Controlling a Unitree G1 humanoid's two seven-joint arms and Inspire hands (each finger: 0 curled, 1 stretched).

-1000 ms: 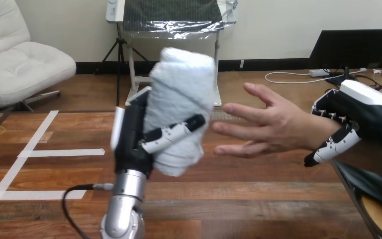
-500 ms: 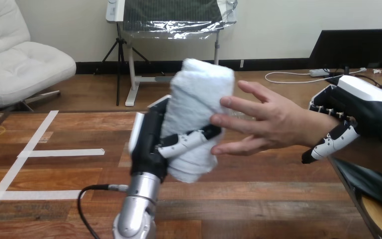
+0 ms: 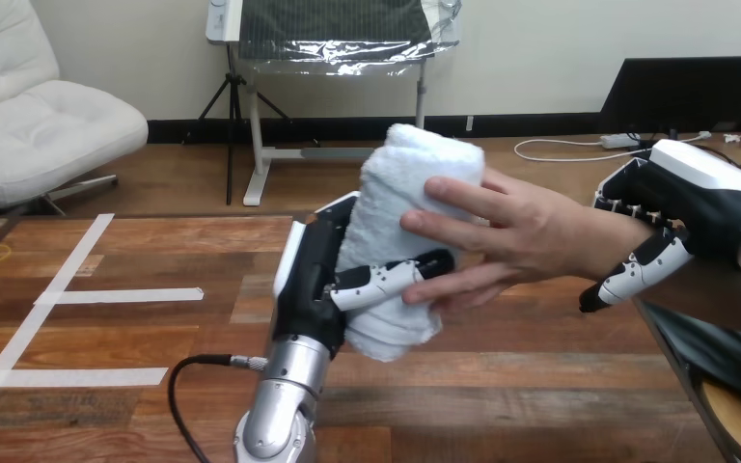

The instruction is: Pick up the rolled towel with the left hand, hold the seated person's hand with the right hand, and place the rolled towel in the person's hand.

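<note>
Head cam: I see the robot's left hand (image 3: 314, 280) raised above the brown wooden table (image 3: 106, 338), approx. at the view's middle. Its fingers (image 3: 386, 280) are curled round the white rolled terry towel (image 3: 400, 188) and hold it almost upright, the top tilted a bit to the right. So the towel is in the air, not on the table, between the L palm and the person's hand (image 3: 531, 236).

The person's hand comes in from the right side w/ the palm toward the towel. Its fingers lie across the towel's upper front, and a lower finger touches the lower part, just beside the robot's fingertips. Both hands are on the towel.

The robot's right hand (image 3: 695, 207) is near the right edge, at the person's wrist (image 3: 603, 246). Its fingers are curled over the top of the wrist and its thumb (image 3: 637, 275) reaches under it, so the R hand grips the wrist.

White tape strips (image 3: 116, 295) lie on the table at left, well apart from the hands.
</note>
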